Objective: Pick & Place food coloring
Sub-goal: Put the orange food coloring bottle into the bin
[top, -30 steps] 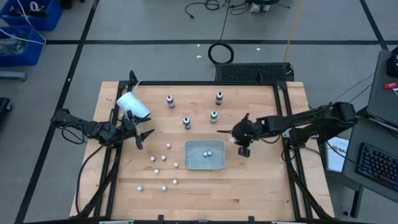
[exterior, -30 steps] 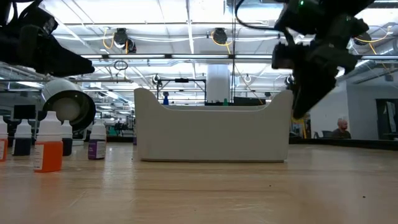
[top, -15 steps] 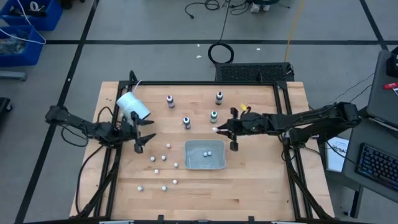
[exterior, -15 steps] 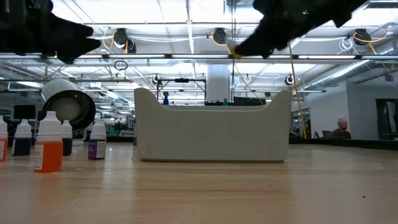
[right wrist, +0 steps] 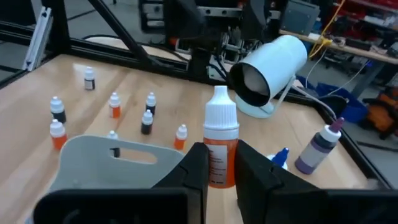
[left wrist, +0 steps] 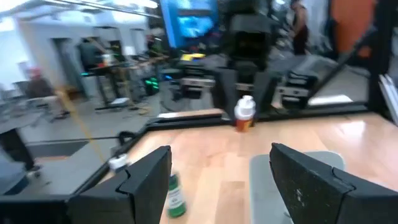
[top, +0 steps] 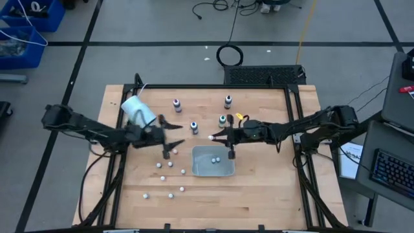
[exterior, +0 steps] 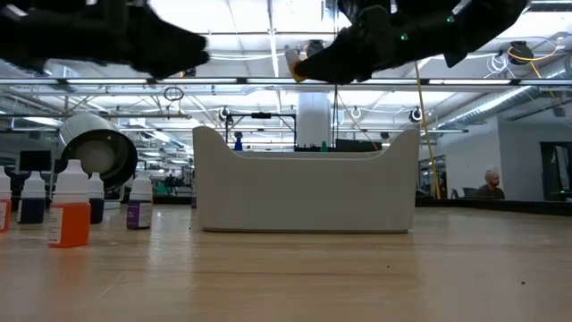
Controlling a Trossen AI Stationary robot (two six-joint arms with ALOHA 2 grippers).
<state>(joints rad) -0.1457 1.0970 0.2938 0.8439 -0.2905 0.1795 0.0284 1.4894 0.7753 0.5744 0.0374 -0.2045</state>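
Observation:
My right gripper (top: 220, 138) hovers level above the table, just beyond the far edge of the grey tray (top: 197, 169), shut on a small orange food coloring bottle (right wrist: 219, 149) with a white cap. My left gripper (top: 169, 138) is open and raised, left of the tray, touching nothing. Four slightly larger bottles stand upright on their bases: pink (top: 176, 103), dark (top: 228, 101), blue (top: 194, 126) and green (top: 222, 120). Several tiny white-capped bottles (top: 169, 162) stand left of the tray, and two pale ones (top: 217, 157) lie inside it. My right gripper pinches the orange bottle's body (right wrist: 219, 163) between its two fingers (right wrist: 193, 171), coming level from the table's right. The white cap (top: 211, 137) sticks out past the fingertips toward the table's left. The bottle is lifted clear of the table.
A large white lamp stands on its base near the far left corner. The tray's tall wall (exterior: 304, 192) fills the middle of the low view. Orange, purple and dark bottles (exterior: 67, 215) stand at its left. Bare wood lies at the table's near and right sides.
My right gripper has risen, tipped from pointing down to level, and carried the orange bottle toward the table's left, past the green bottle. My left gripper has moved toward the table's right, from beside the lamp toward the tray, staying open.

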